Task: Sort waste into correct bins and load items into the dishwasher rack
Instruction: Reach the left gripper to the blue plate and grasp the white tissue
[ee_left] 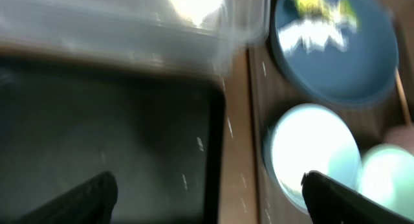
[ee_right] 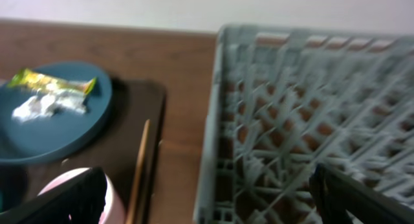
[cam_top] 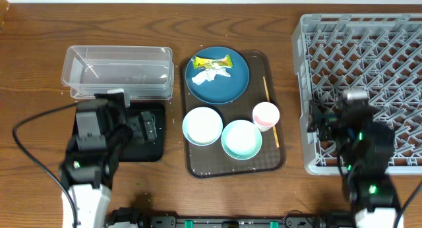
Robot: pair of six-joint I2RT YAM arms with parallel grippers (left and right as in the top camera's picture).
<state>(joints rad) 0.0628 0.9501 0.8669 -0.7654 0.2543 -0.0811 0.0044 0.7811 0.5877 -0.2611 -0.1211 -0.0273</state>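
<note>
A dark blue plate (cam_top: 217, 83) on the brown serving tray (cam_top: 273, 163) holds a yellow-green wrapper (cam_top: 212, 61) and white tissue (cam_top: 212, 75). Also on the tray are a white bowl (cam_top: 202, 124), a mint-green bowl (cam_top: 241, 138), a pink cup (cam_top: 266, 114) and a chopstick (cam_top: 266, 89). The clear tub (cam_top: 119, 70) and black tray (cam_top: 153, 149) are at the left, the grey rack (cam_top: 362, 63) at the right. My left gripper (ee_left: 213, 198) is open and empty over the black tray's right edge (ee_left: 217, 153). My right gripper (ee_right: 207, 198) is open and empty over the rack's left rim (ee_right: 210, 140).
Small white specks, blurred, lie on the black tray and the table strip (ee_left: 199, 144). The left wrist view also shows the plate (ee_left: 336, 62) and white bowl (ee_left: 310, 149). The right wrist view shows the plate (ee_right: 58, 130), chopstick (ee_right: 141, 159) and cup (ee_right: 113, 195).
</note>
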